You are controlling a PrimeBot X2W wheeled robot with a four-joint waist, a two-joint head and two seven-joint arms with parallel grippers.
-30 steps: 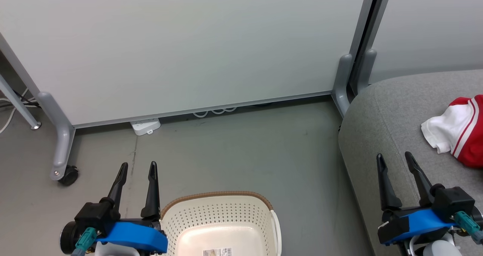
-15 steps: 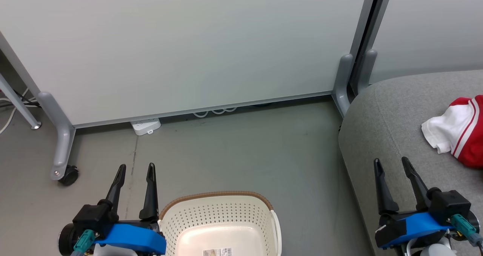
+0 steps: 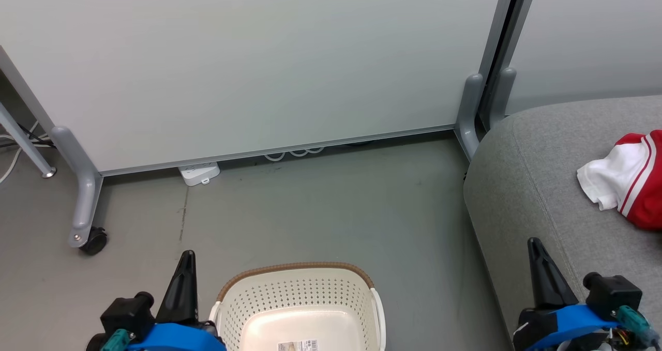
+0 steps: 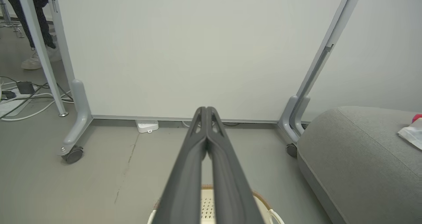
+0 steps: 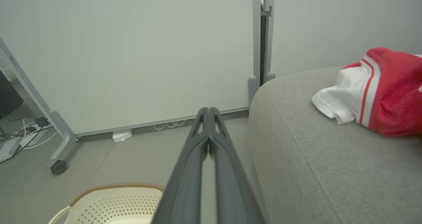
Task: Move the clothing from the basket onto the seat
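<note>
The cream basket (image 3: 302, 289) with a brown rim sits on the floor at the bottom centre, and what shows of its inside holds only a label. Red and white clothing (image 3: 628, 178) lies on the grey seat (image 3: 538, 175) at the right. My left gripper (image 3: 185, 260) is shut with nothing in it, just left of the basket. Above the seat's front edge my right gripper (image 3: 535, 247) is shut too, holding nothing, well short of the clothing. From the right wrist, the clothing (image 5: 379, 88) rests on the seat (image 5: 296, 158) and the basket (image 5: 112, 201) lies low left.
A white partition panel (image 3: 248, 61) on grey caster legs (image 3: 85, 201) stands behind the bare floor. A power strip (image 3: 199, 173) lies at its base. Cables (image 4: 23, 98) trail at far left, where a person's shoe (image 4: 33, 60) shows behind the frame.
Both grippers have gone from open to shut and have drawn back toward the bottom of the head view. The basket and clothing have not moved.
</note>
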